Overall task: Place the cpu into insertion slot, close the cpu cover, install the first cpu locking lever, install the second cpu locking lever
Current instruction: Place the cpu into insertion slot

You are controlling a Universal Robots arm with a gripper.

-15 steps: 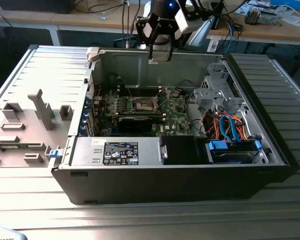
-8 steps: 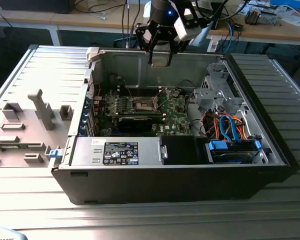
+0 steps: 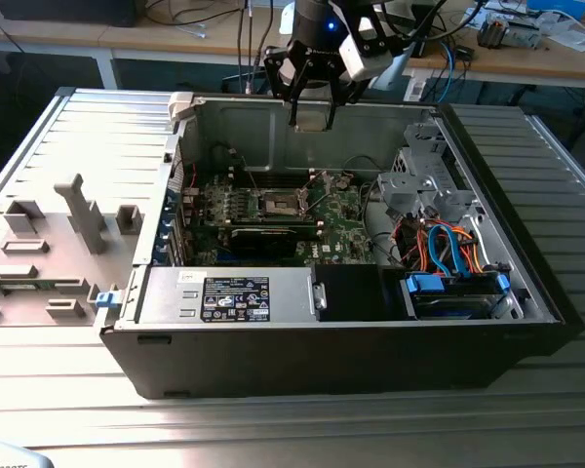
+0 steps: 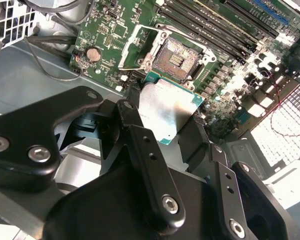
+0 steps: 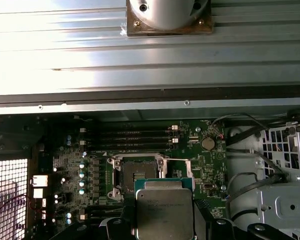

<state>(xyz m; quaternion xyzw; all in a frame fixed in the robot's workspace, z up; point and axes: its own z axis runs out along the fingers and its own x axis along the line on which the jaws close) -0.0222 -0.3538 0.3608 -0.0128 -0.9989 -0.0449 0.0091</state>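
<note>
Black jaws grip the cpu by two opposite edges, closed narrowly on it and holding it flat, silvery top up, tan-and-green rim showing; it hangs in the air above the open computer case, touching nothing but the jaws. Below and just beyond the jaws lies the insertion slot, dark-centred and bare, apart from the chip; its cpu cover, a thin silver frame, stands swung up on the side of the slot toward the coin battery. Past the slot run the long memory slots on the green motherboard; farther off, the case rests on a ribbed metal tabletop.

Likely risks: the chip is not yet squared over the slot, so a skewed or wrongly turned descent could bend the contacts; a lean in the grip could make one corner land first; the raised cover might catch an edge.

Faint etched print marks the chip's top, and a black-and-white label sits on the power unit; neither is read out here.
</note>
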